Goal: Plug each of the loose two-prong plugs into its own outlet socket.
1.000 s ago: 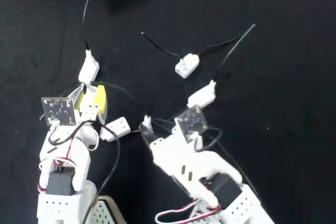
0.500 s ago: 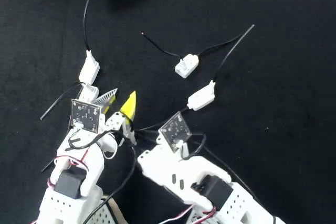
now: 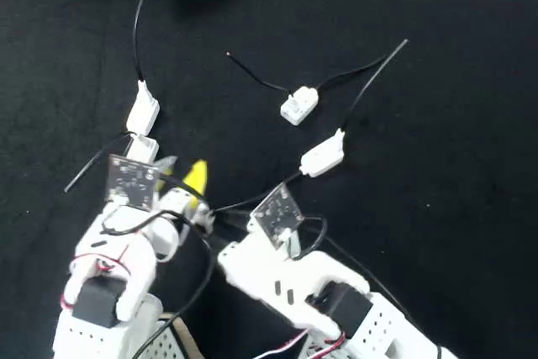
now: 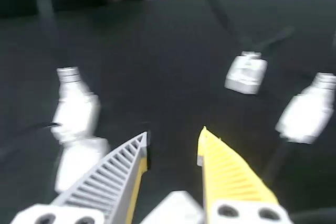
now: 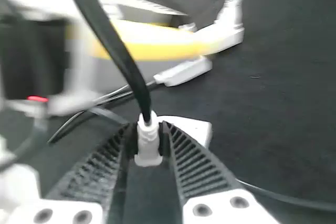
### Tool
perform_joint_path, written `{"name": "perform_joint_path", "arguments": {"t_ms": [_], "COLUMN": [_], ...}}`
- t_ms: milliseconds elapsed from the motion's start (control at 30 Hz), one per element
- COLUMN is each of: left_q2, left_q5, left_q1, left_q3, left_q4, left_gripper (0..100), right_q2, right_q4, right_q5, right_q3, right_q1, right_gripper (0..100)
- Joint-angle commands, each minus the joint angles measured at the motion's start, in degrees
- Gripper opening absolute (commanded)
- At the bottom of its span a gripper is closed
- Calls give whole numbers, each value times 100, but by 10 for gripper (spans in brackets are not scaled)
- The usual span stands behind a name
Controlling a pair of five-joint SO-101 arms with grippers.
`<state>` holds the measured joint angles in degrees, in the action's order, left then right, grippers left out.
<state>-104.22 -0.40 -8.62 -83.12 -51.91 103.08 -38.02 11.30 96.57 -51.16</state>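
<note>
Lying end to end at 10 o'clock from the middle of the desk [image 3: 437, 81], two white connectors, the upper connector [image 3: 143, 112] and the lower connector [image 3: 143, 148], sit just beside each other; whether they are mated cannot be told. At 8 o'clock your left end effector [image 4: 174, 132] is part open with nothing between its fingers. At 6 o'clock your right end effector [image 5: 148, 125] is clamped on a small white plug [image 5: 147, 148], gripping it at the neck where its black cable [image 5: 105, 40] enters. A centre connector [image 3: 298, 105] lies at 1 o'clock and a right connector [image 3: 323, 157] at 3 o'clock, each trailing a thin lead.

Count five connector bodies for certain: four on the desk and one held. A white shape [image 5: 197, 128] just behind the right fingers may be a sixth.

Expect light, rigid plastic shells that skate easily on the cloth, and springy leads likely to tug a plug off line. The prongs probably bend if forced. You would do best to grip the flat sides of a body, not the cable.
</note>
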Motion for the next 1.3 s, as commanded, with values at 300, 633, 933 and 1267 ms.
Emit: {"name": "perform_joint_path", "arguments": {"t_ms": [300, 633, 933, 1267], "left_q2": [-26, -26, -26, -18], "left_q5": [-1503, -1468, -1503, -1899], "left_q1": [3134, 3679, 4198, 4198], "left_q3": [804, -769, -1385, -1420], "left_q4": [-1257, -686, -273, -246], "left_gripper": [162, 141, 73, 73], "right_q2": [620, -3125, -6009, -8022], "right_q4": [448, 431, 1732, 2048], "right_q5": [580, 1266, 1222, 1503], "right_q3": [-233, -2316, -3020, -3679], "right_q1": [325, 325, 607, 818], "right_gripper": [11, 11, 11, 11]}}
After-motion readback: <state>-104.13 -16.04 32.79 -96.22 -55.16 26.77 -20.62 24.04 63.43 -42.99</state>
